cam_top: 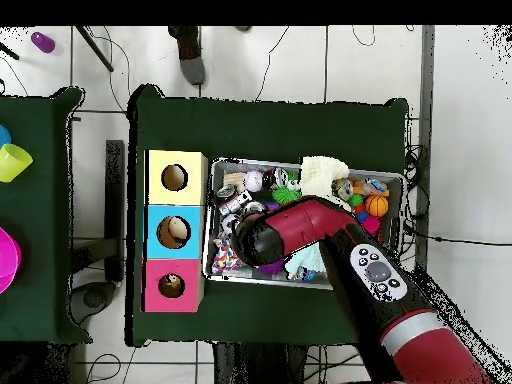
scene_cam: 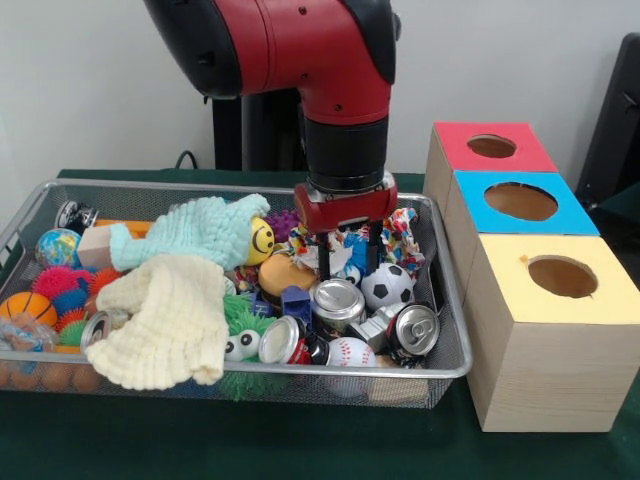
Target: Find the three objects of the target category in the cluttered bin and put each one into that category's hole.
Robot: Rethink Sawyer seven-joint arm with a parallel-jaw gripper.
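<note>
From across the table, the gripper [scene_cam: 347, 262] hangs low inside the wire bin [scene_cam: 452, 330], its dark fingers parted above a silver can [scene_cam: 336, 300] near the soccer ball [scene_cam: 387, 286], holding nothing as far as I can make out. From overhead, the arm [cam_top: 330, 235] hides the gripper; the yellow box [cam_top: 176, 177], blue box [cam_top: 174, 232] and red box [cam_top: 171, 286] line the bin's side.

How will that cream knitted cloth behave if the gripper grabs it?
The cream knitted cloth probably flops and drapes; it lies slumped over toys. Likely light, but it may snag and drag the basketball beside it.
</note>
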